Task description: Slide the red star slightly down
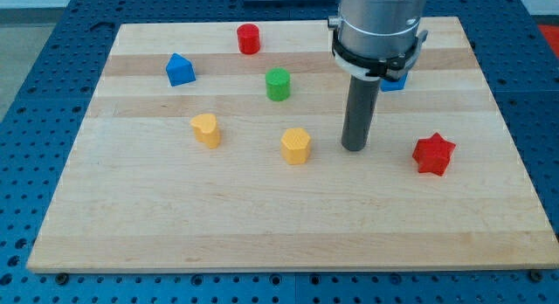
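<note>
Red star [434,154] sits on the wooden board [262,225] toward the view's right, untouched. I hold my tip [354,148] left of the star, apart from it; I have no jaws. Farther left of the star stands a yellow block [296,146].

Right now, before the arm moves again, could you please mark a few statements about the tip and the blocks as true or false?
1. My tip touches the red star. False: it stands apart, to the star's left in the view.
2. The green cylinder lies nearer the view's top than the yellow hexagonal block. True.
3. The red cylinder sits at the view's bottom edge. False: it sits near the top.
4. A blue block is partly hidden behind the arm. True.
5. The yellow heart lies to the view's left of my tip. True.
</note>
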